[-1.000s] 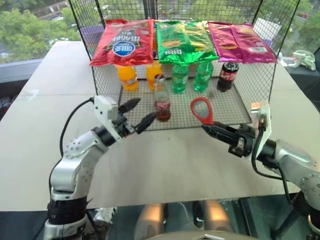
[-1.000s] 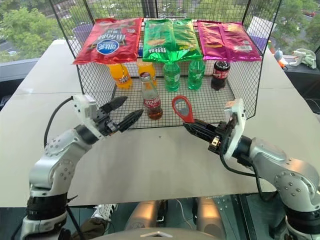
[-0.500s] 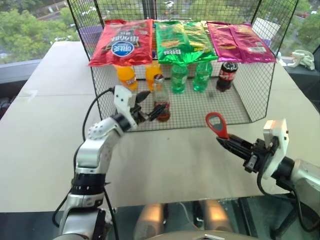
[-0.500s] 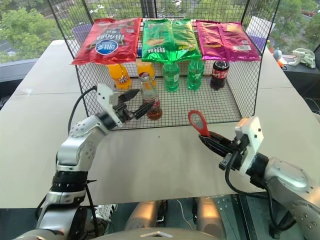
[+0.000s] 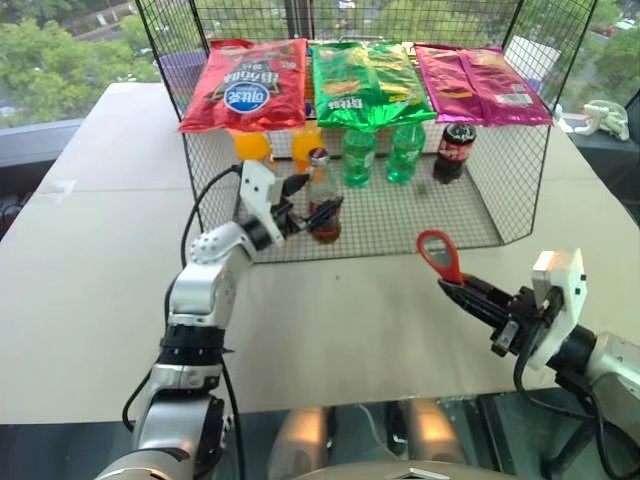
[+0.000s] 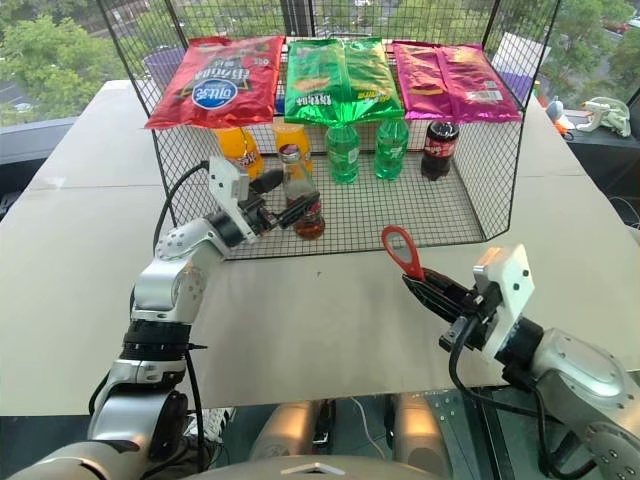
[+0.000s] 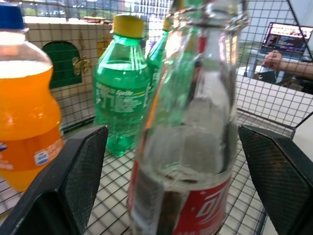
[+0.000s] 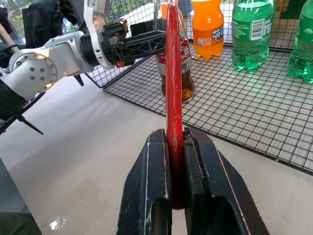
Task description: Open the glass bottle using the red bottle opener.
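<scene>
I have the left tool (image 5: 312, 203) spread wide, one finger (image 7: 73, 181) on either side of the glass bottle (image 5: 322, 205), which stands upright on the wire cage floor (image 5: 430, 215) a little left of centre in the head view. In the left wrist view the bottle sits between the two pads with a gap on each side, so I read no contact yet. Its cap is still on.

My right tool (image 5: 462, 293) is clamped together on the handle of the red bottle opener (image 5: 441, 256), low and right of centre in the head view, over the desk (image 5: 90, 260) in front of the cage. The ring head points up and away from the tool, well apart from the bottle.

Behind the glass bottle I see two orange bottles (image 5: 253, 148), two green bottles (image 5: 359, 155) and a dark cola bottle (image 5: 455, 149) along the back of the cage. Three snack bags (image 5: 248, 85) lie across the upper shelf, red, green and pink.
</scene>
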